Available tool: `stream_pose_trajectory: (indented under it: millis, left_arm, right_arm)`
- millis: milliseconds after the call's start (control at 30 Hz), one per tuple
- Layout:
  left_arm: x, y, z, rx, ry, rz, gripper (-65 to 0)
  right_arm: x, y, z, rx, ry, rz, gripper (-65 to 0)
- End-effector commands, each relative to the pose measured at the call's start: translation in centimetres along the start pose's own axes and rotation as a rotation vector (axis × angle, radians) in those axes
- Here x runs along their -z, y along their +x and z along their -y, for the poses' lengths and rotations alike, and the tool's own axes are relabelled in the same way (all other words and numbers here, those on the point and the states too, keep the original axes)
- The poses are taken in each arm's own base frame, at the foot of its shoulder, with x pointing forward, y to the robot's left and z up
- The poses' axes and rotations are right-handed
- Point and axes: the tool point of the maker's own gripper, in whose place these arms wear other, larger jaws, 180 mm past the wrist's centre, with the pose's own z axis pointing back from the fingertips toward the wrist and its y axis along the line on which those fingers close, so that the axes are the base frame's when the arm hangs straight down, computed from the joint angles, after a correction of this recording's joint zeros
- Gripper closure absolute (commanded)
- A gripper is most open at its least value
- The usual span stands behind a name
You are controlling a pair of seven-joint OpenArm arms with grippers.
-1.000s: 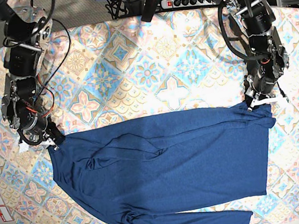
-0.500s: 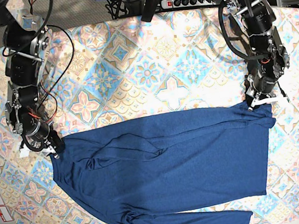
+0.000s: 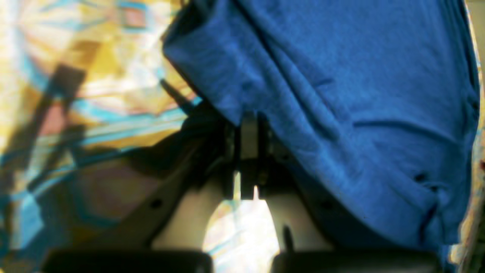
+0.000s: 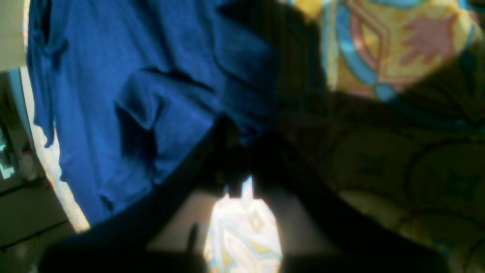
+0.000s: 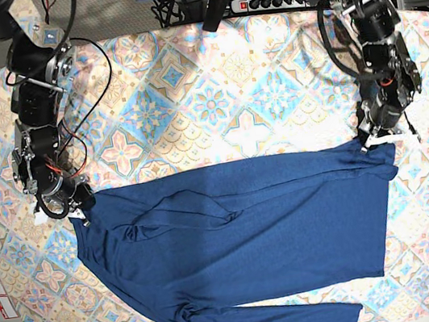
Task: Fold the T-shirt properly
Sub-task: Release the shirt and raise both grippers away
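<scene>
- Blur softens both wrist views, so fabric texture and the gripper tips are hard to make out; the right wrist view is also deep in shadow.
- Fingertips of the right gripper are only faintly visible in that shadow at the shirt's corner; its jaws are closed on the cloth.
- In the left wrist view the left gripper has its jaws pressed together on the edge of the T-shirt, with a dark fingertip showing on top of the blue cloth.
- From the base view both grippers sit at the shirt's far corners, the left gripper at that view's right and the right gripper at its left; their jaws are too small to read there.
- The T-shirt is dark navy, plain, long-sleeved, and lies spread across the near half of the tabletop, which is covered by a pastel tile-print cloth.
- One sleeve runs along the shirt's near edge toward the right of the base view; another fold of fabric lies creased across the body near the left.
- The far edge is stretched fairly straight between the two grippers.
</scene>
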Motion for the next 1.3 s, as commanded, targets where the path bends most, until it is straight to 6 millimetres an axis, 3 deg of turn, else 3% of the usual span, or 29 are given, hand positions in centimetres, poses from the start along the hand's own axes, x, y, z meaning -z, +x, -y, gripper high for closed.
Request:
stream_pose_trajectory:
  millis: [0, 133, 500, 800, 1033, 1267]
  left_arm:
    - [-0.6, 2.3, 0.7, 0.026, -0.021, 0.059, 0.0]
    - [-1.8, 2.2, 0.4, 0.065, -0.019, 0.077, 0.0]
    - [-5.3, 0.1, -1.4, 0.16, 0.005, 0.045, 0.0]
    - [-9.4, -3.7, -4.3, 0.2, 0.039, -0.009, 0.0]
    - [-11.9, -6.5, -7.4, 0.167, 0.08, -0.077, 0.0]
    - [-13.2, -8.2, -9.3, 0.164, 0.118, -0.118, 0.0]
  right_arm:
    - [-0.8, 2.0, -0.2, -0.008, 0.018, 0.053, -0.2]
    - [-2.8, 3.5, 0.8, -0.011, 0.024, 0.11, -0.2]
    - [-8.6, 3.2, 6.6, -0.006, -0.041, 0.114, -0.2]
    - [-12.7, 1.1, 11.1, -0.06, -0.119, 0.118, -0.2]
    - [-14.4, -1.9, 13.3, 0.053, -0.073, 0.065, -0.2]
    - [-15.1, -2.7, 14.8, 0.066, -0.101, 0.053, -0.2]
